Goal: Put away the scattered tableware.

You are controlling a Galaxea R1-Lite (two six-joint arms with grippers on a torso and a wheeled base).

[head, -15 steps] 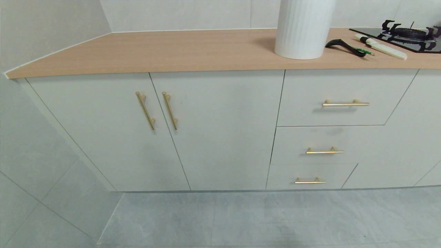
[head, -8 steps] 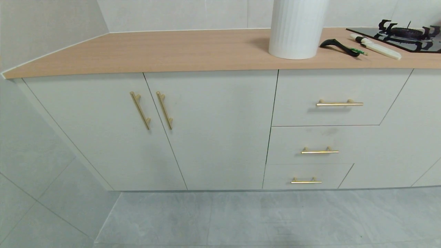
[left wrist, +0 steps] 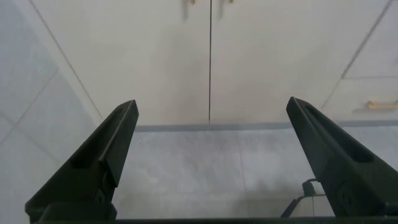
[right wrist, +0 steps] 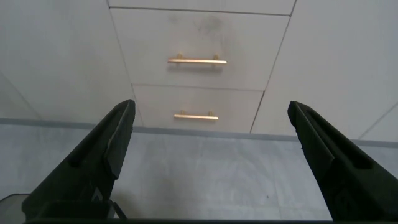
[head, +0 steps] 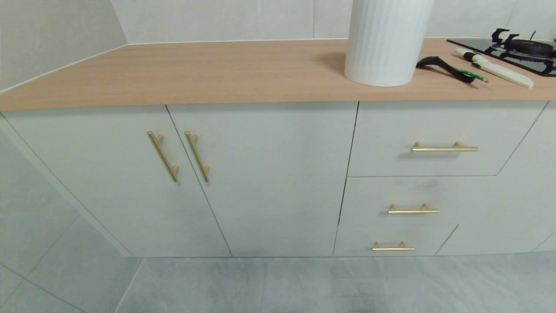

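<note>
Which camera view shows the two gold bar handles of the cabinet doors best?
The head view: both gold bar handles appear whole. The left wrist view catches just their lower tips; the right wrist view faces the drawers.

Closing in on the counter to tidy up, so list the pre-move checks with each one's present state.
1. Left gripper open and empty: ok.
2. Right gripper open and empty: ok.
3. Black utensil and white utensil lying free on the counter: ok.
4. Grippers at counter height: not ok, both low before the cabinet.
5. Room inside the white holder: cannot tell, top cut off.
</note>
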